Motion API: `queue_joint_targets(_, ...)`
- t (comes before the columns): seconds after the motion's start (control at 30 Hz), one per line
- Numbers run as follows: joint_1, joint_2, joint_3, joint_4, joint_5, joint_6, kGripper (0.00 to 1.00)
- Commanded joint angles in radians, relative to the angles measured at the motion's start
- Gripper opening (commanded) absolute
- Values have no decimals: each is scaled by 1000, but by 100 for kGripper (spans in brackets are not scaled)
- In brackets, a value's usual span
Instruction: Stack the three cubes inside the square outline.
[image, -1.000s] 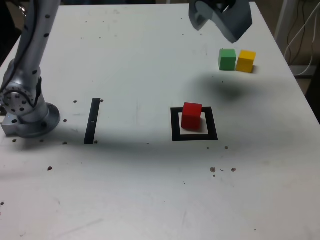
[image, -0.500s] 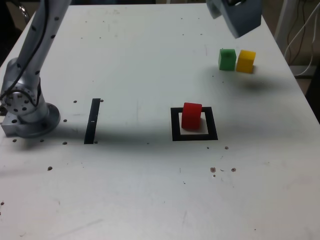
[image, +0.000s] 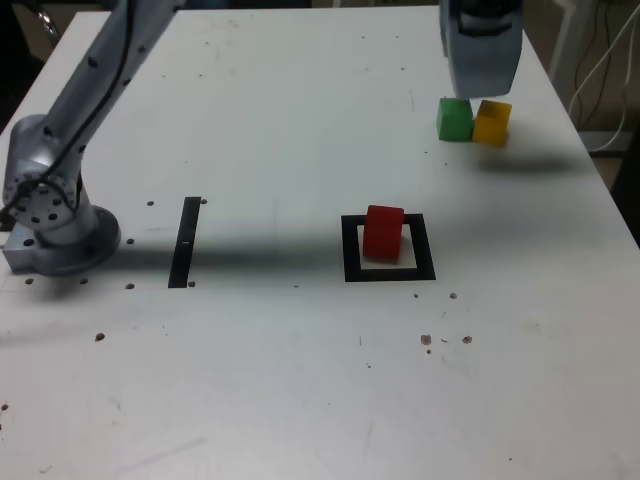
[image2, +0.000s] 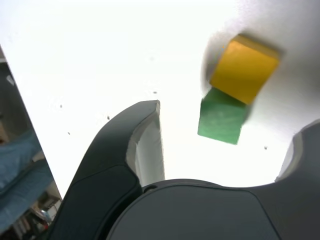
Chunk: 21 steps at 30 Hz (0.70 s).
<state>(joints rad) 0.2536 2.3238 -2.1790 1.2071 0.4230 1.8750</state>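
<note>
Moving to 3 o'clock, the gripper (image2: 220, 150) now hangs over the green cube (image: 454, 118) and yellow cube (image: 492, 122), jaws spread to grab 1.

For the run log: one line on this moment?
end effector open, above green cube | yellow cube alongside | red cube in square outline

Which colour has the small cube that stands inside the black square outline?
Red; the exterior view shows it best.
</note>
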Motion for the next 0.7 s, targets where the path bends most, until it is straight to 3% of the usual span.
queue_joint_targets(0.0,-1,19,-20,-3,-3,26,91)
queue_joint_targets(0.4,-12,109,-73,-7,-19,64,91)
queue_joint_targets(0.67,-13,118,-76,-21,-24,64,92)
